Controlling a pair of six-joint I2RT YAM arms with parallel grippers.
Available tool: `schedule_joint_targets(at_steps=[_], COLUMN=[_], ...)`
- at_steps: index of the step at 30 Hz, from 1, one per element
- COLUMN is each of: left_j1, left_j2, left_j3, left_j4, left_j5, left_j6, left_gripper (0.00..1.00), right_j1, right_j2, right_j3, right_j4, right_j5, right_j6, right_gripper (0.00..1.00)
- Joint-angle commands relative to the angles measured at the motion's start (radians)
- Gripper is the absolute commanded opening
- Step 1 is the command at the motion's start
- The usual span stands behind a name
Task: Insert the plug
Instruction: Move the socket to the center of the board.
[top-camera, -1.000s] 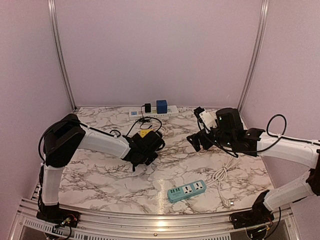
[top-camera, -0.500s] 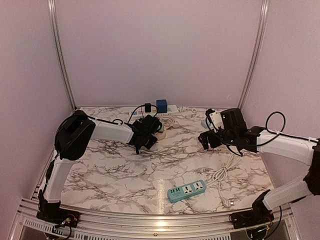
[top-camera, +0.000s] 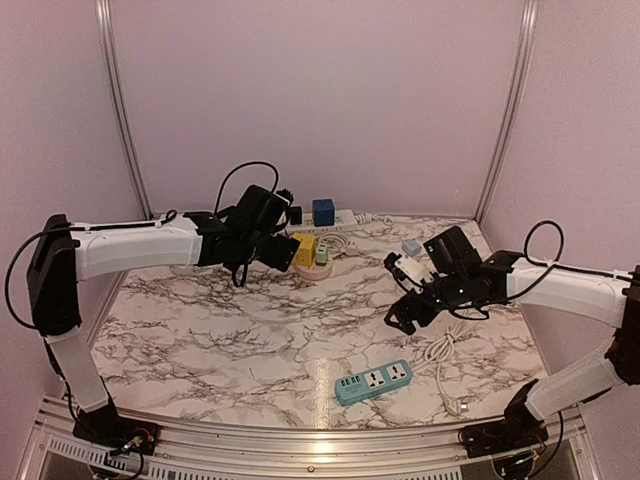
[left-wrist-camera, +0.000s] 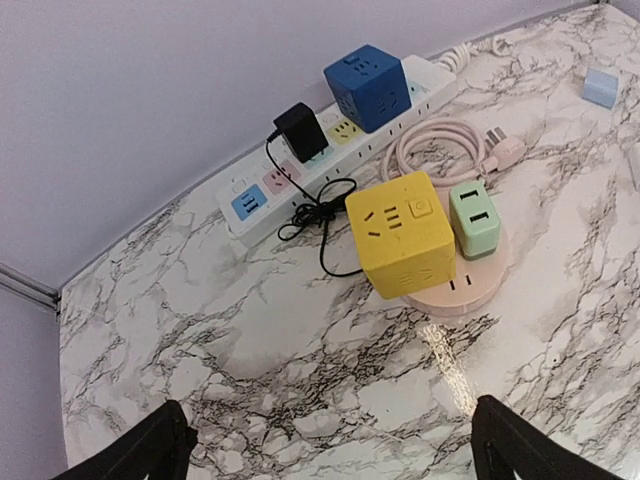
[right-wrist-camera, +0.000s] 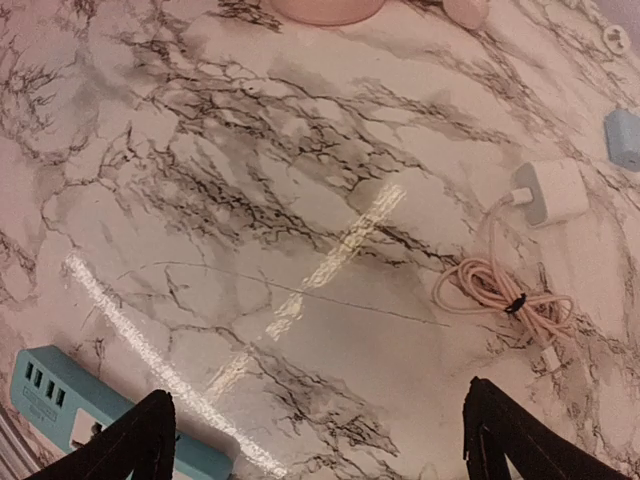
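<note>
Right wrist: white plug (right-wrist-camera: 548, 192) lies flat, cable (right-wrist-camera: 500, 290) leftward.

Soft, even overhead light with a pinkish cast; shadows are faint. Bright glare streaks cross the glossy white marble-patterned tabletop (right-wrist-camera: 200, 150) just ahead of the right gripper (right-wrist-camera: 322, 440). Focus is slightly soft throughout.

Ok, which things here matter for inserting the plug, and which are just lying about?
Probably for the job (nothing is gripped yet):
loose pink plug on its coiled cable
long white power strip
teal power strip

Just lying about:
yellow cube socket
green adapter
round pink base
blue cube socket
black adapter
white charger
small pale-blue block
</note>
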Motion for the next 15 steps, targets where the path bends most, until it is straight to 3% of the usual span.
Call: schedule_joint_targets(at_steps=[1, 8, 15], left_j1=[0.000, 0.001, 0.000], left_j2=[-0.195, -0.429, -0.618], left_j3=[-0.068, -0.219, -0.412], left_j4=[-0.046, -0.087, -0.107], left_j5=[-0.028, -0.039, 0.022], left_j6=[-0.091, -0.146, -0.227], left_gripper=[0.99, 0.99, 0.99], right_j1=[0.134, 0.201, 0.370], right_j2=[-0.046, 0.004, 0.205], right_j3=[0.048, 0.085, 0.197], right_j4=[-0.174, -0.225, -0.396], right_j5=[-0.101, -0.142, -0.059], right_j6=[-0.104, -0.123, -0.243], right_gripper=[0.95, 0.96, 0.99])
